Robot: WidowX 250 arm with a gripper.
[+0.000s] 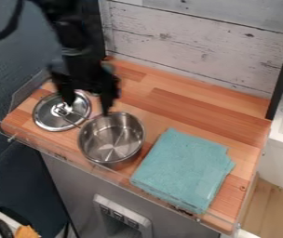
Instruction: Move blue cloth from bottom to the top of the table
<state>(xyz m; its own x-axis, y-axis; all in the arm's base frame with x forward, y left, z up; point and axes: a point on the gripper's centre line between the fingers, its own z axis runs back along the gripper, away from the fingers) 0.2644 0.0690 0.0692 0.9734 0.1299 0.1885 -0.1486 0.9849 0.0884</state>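
The gripper (87,105) hangs over the left part of the table, its two fingers spread apart, above the lid and the pot's upper left rim. It is open with nothing visible between the fingers. A folded blue cloth (184,168) lies flat on the wooden table (193,111) at the lower right, close to the front edge. The cloth is to the right of the pot, well away from the gripper.
A steel pot (111,139) stands left of the cloth, and a metal lid with a knob (52,119) lies farther left. Low clear guards run along the table's front and sides. A whitewashed plank wall (193,46) rises behind the back edge.
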